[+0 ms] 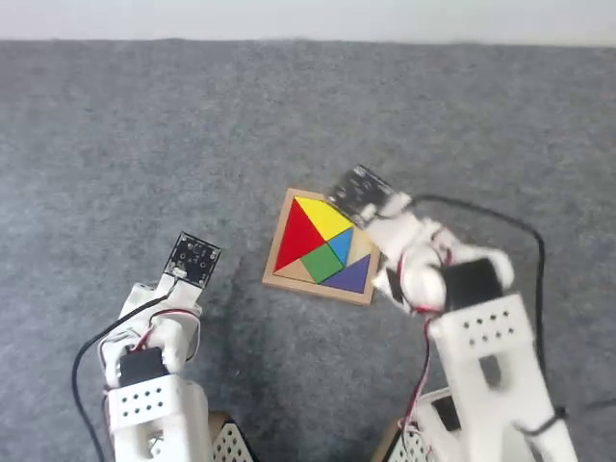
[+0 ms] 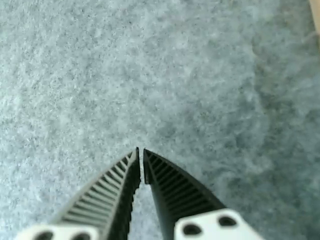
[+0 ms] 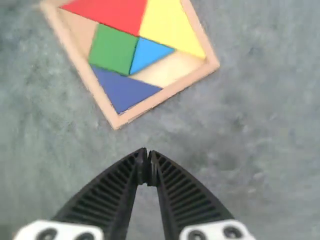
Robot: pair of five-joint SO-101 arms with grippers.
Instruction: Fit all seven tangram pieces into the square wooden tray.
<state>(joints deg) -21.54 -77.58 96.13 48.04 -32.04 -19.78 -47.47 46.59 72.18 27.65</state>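
High view: grey felt-like mat covers the table (image 1: 144, 125). The square wooden tray (image 1: 313, 290) lies around the table's middle, turned only slightly. Seated flat inside it, edge to edge: red triangle (image 1: 296, 236), yellow triangle (image 1: 325, 218), green square (image 1: 318, 262), light blue triangle (image 1: 341, 246), dark blue triangle (image 1: 352, 276). Two pale wood-coloured patches also show in the tray, one by its near-left corner and one by its right side. Cannot tell whether these are unpainted pieces or tray floor. The left arm (image 1: 154, 385) stands toward the table's near-left corner, well apart from the tray. The right arm (image 1: 481, 337) leans in from the near-right, its wrist just beside the tray's right side.

Left wrist view: left gripper (image 2: 140, 152) hangs over the mat, jaws brought together with tips almost touching, nothing between them.

Right wrist view: right gripper (image 3: 147, 152) hangs over the mat near the tray's rim, not touching it. Jaws closed tip to tip, holding nothing. The dark blue triangle is the piece nearest the tips, with the green square and light blue triangle behind it.
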